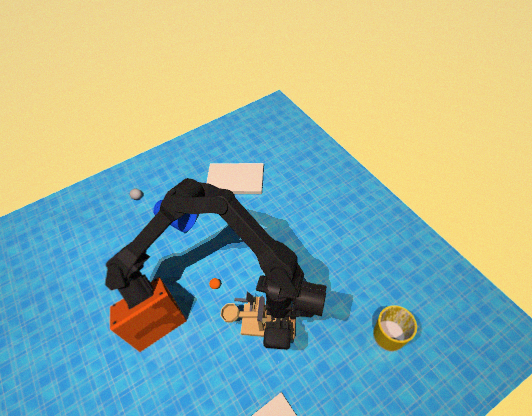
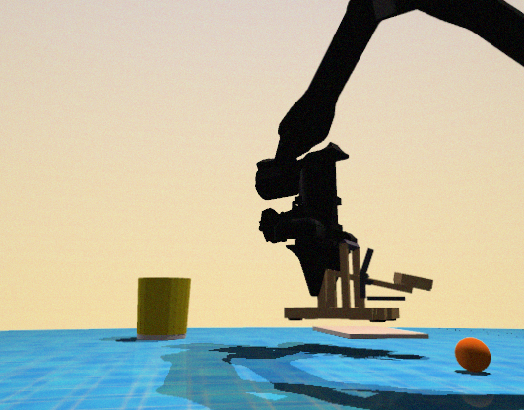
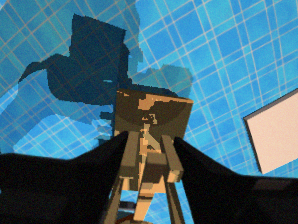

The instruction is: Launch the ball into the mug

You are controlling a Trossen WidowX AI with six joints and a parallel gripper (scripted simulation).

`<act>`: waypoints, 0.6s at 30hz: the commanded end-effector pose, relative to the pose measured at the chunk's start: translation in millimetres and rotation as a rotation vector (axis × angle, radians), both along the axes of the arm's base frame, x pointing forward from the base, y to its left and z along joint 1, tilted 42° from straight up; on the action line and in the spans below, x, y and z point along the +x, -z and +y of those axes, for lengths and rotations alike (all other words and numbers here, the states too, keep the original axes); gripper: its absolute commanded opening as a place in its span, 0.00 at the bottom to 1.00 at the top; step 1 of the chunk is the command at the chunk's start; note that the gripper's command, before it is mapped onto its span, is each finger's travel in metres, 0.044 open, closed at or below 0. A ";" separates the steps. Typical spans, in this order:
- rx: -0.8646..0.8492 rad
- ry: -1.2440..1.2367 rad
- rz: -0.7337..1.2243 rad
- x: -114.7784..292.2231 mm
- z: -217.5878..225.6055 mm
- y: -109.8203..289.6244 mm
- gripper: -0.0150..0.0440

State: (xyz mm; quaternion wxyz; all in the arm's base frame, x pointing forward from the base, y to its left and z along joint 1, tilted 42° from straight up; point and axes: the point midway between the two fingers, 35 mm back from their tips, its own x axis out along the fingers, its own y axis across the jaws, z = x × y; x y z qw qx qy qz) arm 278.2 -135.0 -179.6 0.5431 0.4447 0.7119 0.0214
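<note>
Hand (image 3: 149, 145) clamped on the catapult's (image 2: 349, 291) upright wooden frame, fingers pressed on both sides in the wrist view. Catapult is lifted: in the exterior view its base hangs above the blue tabletop (image 2: 88, 365), right of center, throwing arm pointing right with the cup end slightly raised. Top view puts the catapult (image 1: 249, 317) lower center, under the arm's wrist. Orange ball (image 1: 215, 283) lies on the tabletop just upper left of the catapult, not loaded; lower right in the exterior view (image 2: 473, 354). Yellow mug (image 1: 396, 328) stands upright at lower right of the top view, well apart from the catapult; left of it in the exterior view (image 2: 163, 307).
</note>
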 end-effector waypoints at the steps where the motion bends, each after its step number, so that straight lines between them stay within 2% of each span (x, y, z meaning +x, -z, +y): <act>1: -0.015 -0.003 -0.014 5.7 -9.1 -6.7 0.25; 18: -0.012 0.001 -0.013 6.4 8.8 14.5 0.25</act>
